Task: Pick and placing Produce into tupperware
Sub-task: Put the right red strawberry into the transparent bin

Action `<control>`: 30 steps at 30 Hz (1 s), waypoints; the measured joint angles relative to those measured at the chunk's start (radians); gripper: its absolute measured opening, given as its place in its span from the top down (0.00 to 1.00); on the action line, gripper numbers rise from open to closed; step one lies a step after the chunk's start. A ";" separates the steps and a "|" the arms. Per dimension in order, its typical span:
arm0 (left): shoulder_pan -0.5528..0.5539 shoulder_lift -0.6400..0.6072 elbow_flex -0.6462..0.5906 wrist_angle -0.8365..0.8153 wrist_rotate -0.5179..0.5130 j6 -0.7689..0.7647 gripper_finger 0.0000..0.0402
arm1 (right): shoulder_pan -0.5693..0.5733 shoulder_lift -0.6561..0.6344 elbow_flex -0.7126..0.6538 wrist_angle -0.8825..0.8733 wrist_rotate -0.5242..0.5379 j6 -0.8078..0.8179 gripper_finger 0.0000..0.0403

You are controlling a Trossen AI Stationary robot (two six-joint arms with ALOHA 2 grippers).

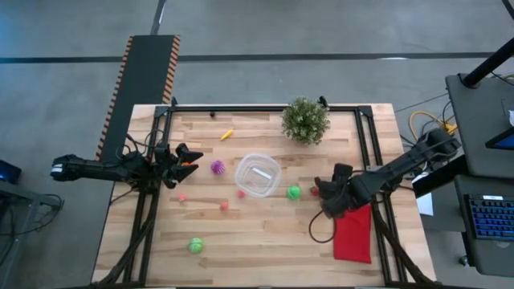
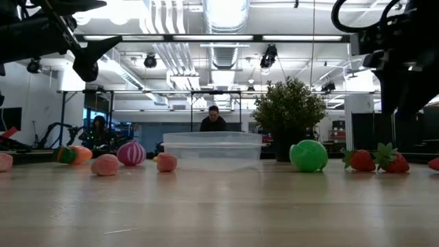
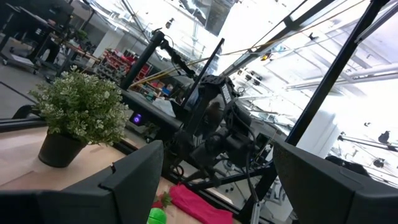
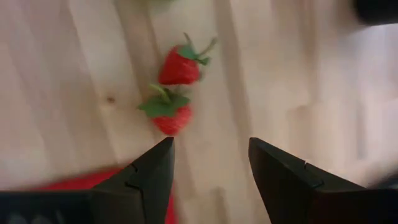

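Right wrist view: red cloth [image 4: 74, 177] mostly hidden behind right tool [image 4: 208, 168].

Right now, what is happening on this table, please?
A two-arm robot is sorting toy produce into the clear tupperware, which appears empty. The right pincer hangs open above two strawberries near the red cloth, holding nothing. The left pincer waits open at the table's left edge. The purple and green pieces lie loose around the bowl.

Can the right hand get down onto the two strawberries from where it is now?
Probably yes. The right hand hangs open above the strawberries, bare wood around them; only the red cloth and a green ball lie near.
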 joint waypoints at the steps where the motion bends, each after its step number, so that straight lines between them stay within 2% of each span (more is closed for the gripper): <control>1: 0.000 0.000 0.000 0.000 0.000 0.000 0.28 | 0.000 -0.006 -0.011 0.023 -0.014 0.018 0.51; 8: 0.000 0.000 0.000 -0.001 0.000 0.000 0.28 | 0.000 -0.005 -0.055 0.142 -0.073 0.060 0.51; 30: 0.000 0.000 0.000 -0.001 0.000 0.000 0.28 | -0.002 0.206 -0.096 0.239 -0.066 0.061 0.51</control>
